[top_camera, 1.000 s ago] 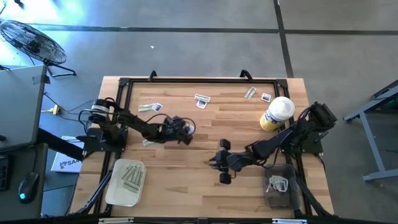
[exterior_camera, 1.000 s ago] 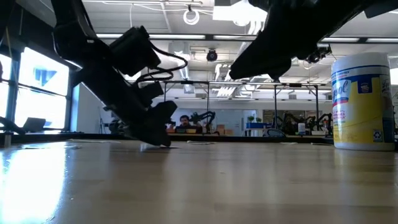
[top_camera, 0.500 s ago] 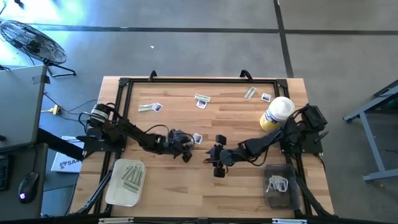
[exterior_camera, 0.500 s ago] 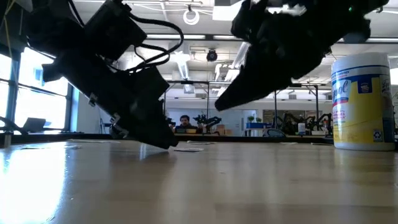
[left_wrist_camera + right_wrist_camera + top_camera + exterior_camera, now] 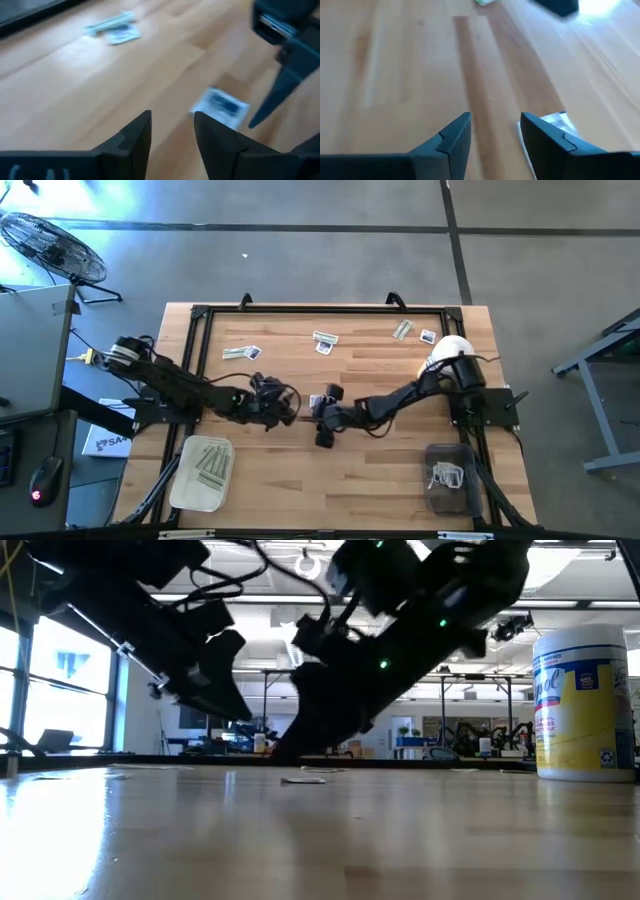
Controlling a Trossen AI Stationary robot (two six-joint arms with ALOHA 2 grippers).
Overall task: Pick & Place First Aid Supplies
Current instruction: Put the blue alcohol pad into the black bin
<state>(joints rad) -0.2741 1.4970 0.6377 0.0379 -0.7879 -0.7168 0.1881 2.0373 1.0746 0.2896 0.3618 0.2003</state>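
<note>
A small white square packet with a blue mark lies flat mid-table [image 5: 316, 401], [image 5: 220, 106], [image 5: 303, 780], between the two grippers. My left gripper [image 5: 288, 407], [image 5: 172, 127] is open and hovers just left of it, touching nothing. My right gripper [image 5: 321, 416], [image 5: 495, 131] is open and low over the table, reaching in from the right. In the right wrist view the packet [image 5: 558, 121] shows beside one finger, outside the gap. More strips and squares lie flat near the far edge [image 5: 238, 352], [image 5: 324, 340], [image 5: 403, 330], [image 5: 428, 336]. My right gripper has one finger [image 5: 545, 142] at the edge of the white square packet [image 5: 559, 120], which lies flat on the table. That finger hides where they meet, so I cannot tell whether they touch.
A pale tray with several strips sits at the near left [image 5: 186, 480]. A dark bin with white packets sits at the near right [image 5: 436, 498]. The yellow bottle with a white cap stands at the right [image 5: 442, 358], [image 5: 585, 705], partly under my right arm. A black frame borders the table [image 5: 300, 308].
My left gripper rose and left the square packet lying on the table. My right gripper travelled from the near middle toward the left and far side, arriving at the packet. The packet has lain still for the last half second.
</note>
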